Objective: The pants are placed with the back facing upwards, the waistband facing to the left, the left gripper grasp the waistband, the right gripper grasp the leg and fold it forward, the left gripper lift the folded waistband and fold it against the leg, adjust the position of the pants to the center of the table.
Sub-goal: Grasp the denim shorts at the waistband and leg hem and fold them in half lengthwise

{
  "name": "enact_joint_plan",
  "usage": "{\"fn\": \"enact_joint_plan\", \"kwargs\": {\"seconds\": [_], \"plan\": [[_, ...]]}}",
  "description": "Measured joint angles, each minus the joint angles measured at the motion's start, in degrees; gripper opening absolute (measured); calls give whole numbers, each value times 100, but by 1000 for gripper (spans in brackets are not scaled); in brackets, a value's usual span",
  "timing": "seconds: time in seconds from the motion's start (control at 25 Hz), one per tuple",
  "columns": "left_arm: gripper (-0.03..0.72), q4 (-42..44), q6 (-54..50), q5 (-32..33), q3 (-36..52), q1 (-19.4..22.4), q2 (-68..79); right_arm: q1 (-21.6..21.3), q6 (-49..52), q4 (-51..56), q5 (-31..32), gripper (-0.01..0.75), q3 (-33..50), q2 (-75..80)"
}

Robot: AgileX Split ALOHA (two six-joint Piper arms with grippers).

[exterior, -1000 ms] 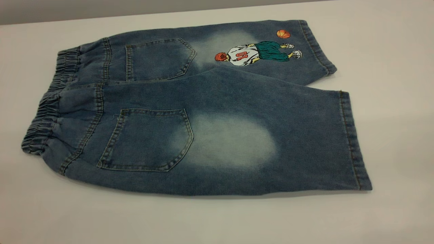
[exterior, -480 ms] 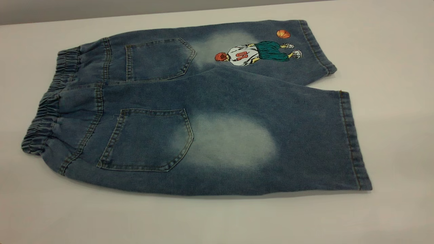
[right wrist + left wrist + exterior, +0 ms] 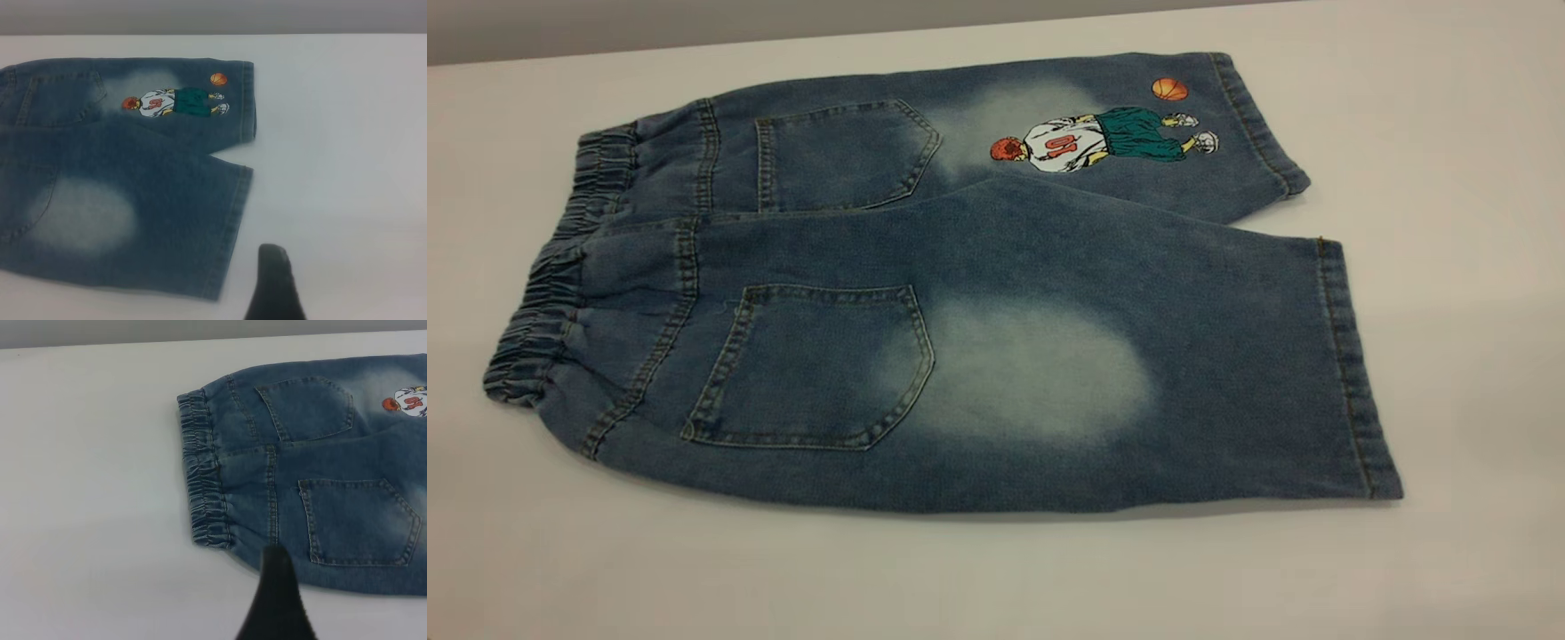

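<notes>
The pants point(image 3: 960, 293) lie flat on the table point(image 3: 1449, 133), back side up, waistband point(image 3: 560, 276) toward the left and both legs running right, which is the starting layout the task calls for: the elastic edge sits on the left arm's side and the hems point(image 3: 1352, 364) on the right arm's side, so each arm can reach its own end. No fold has been made yet, by the look of it. The denim is mid-blue with pale faded patches, two stitched back pockets, and on the far leg a printed basketball player point(image 3: 1103, 138) with an orange ball above it. The near leg overlaps the far one slightly along the middle seam. Each wrist view shows only one dark fingertip, the left gripper point(image 3: 277, 600) high above the table, well away from the waistband, the right gripper point(image 3: 275, 283) just as high, well away from the hems, so whether either is spread or closed I cannot tell; neither seems to touch the cloth.
</notes>
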Motion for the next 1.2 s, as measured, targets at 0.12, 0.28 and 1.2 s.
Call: {"fn": "enact_joint_plan", "kwargs": {"seconds": [0.12, 0.28, 1.2], "plan": [[483, 0, 0, 0, 0, 0, 0, 0, 0, 13, -5, 437, 0, 0], [483, 0, 0, 0, 0, 0, 0, 0, 6, 117, -5, 437, 0, 0], [483, 1596, -1577, -875, -462, 0, 3586, 0, -770, 1619, -760, 437, -196, 3464]]}}
